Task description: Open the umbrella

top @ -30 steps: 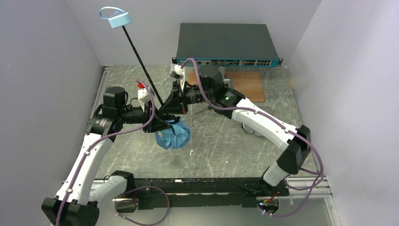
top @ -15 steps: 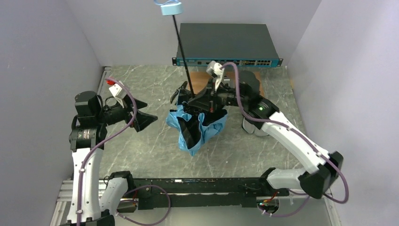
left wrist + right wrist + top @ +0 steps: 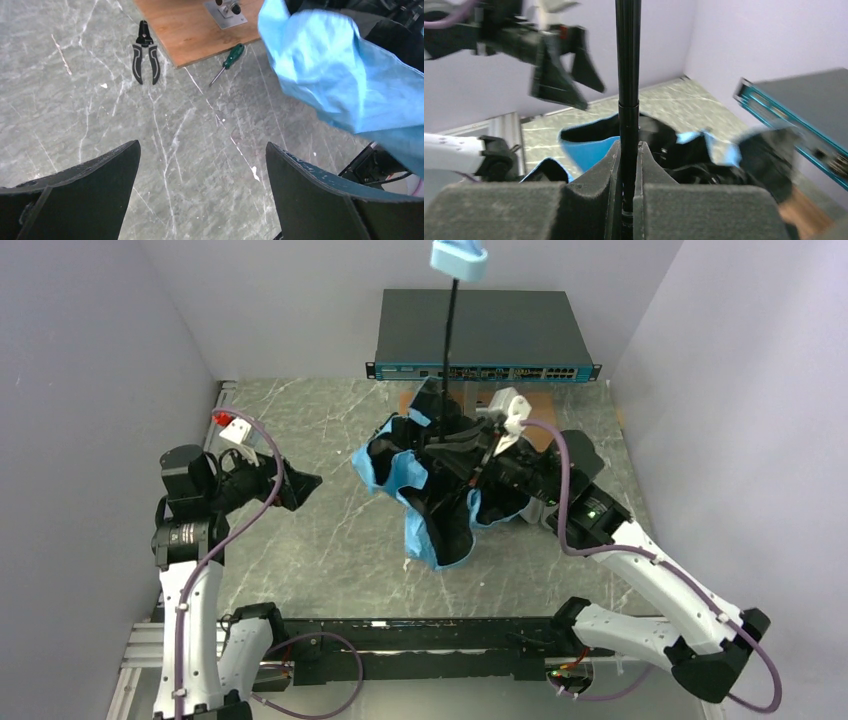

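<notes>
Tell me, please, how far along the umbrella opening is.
Done: the shaft is extended, pale-blue handle up high. In hand: the right gripper is shut on the shaft; the left gripper stands open, apart. Left: the sky-blue canopy hangs crumpled, not spread.

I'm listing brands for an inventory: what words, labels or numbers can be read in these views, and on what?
No text can be read in any view.
On the switch: markings by the front ports, too small to read.
On the pliers, the screwdriver and the umbrella: no lettering shows.
</notes>
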Controlling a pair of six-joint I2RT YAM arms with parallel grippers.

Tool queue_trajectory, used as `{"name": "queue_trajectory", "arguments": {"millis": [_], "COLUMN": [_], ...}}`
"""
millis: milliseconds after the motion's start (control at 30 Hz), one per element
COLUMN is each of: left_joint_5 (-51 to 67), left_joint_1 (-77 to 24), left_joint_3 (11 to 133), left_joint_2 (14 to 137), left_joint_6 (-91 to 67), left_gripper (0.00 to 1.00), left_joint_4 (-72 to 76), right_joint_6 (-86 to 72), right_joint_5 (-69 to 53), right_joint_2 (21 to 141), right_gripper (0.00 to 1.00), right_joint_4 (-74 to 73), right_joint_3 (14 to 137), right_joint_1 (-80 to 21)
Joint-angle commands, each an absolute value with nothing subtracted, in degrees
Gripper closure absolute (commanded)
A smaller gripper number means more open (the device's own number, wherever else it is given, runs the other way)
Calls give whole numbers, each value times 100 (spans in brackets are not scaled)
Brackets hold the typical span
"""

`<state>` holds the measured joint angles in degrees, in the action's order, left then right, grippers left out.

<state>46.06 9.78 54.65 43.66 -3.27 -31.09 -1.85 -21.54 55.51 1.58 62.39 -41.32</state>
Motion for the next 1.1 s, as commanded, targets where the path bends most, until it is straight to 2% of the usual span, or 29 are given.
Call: {"name": "queue_trajectory", "arguments": {"millis": [0, 67, 133, 233, 400, 533, 600, 733, 900, 933, 1033, 1067], "left_joint_5": [4730, 4867, 4940, 5379, 6345, 6051, 6221, 6518, 6378, 6278, 5930, 5887], "left_joint_1": [1009, 1011, 1011, 1011, 780, -30, -166, -525, -1410, -1549, -1831, -1889], "left_joint_3": [5504, 5841, 6299, 6692, 6825, 7256, 7458, 7711, 8283, 8363, 8174, 8090], "left_joint_2": [4692, 4867, 4953, 4843, 4795, 4980, 5111, 5281, 5714, 5793, 5839, 5847], "left_joint_6": [-321, -147, 416, 1220, 1241, 1620, 1491, 710, 54, 37, -683, -877], "left_gripper": [0, 0, 0, 0, 0, 0, 1, 13, 17, 16, 5, 4], "left_joint_4": [-3151, -3468, -3970, -4330, -3852, -3740, -3535, -2477, -1740, -1656, -878, -639], "right_joint_6": [245, 674, 938, 927, 665, 705, 666, 505, 418, 409, 396, 408], "right_joint_5": [-2184, -1892, -1429, -2041, -2313, -2510, -2627, -2902, -3024, -3031, -3036, -3036], "right_joint_2": [5864, 5756, 5489, 5203, 5452, 5551, 5606, 5763, 6001, 6042, 6217, 6263], "right_gripper": [100, 100, 100, 100, 100, 100, 100, 100, 100, 100, 100, 100], "right_joint_4": [1093, 828, 731, 870, 1163, 1371, 1356, 1398, 1533, 1559, 1568, 1558], "right_joint_3": [6358, 6442, 6231, 5884, 5852, 5842, 5862, 5875, 5921, 5945, 6016, 6033], "right_joint_1": [-5100, -5237, -4949, -4388, -4796, -4863, -4866, -4877, -4923, -4944, -4997, -5007]}}
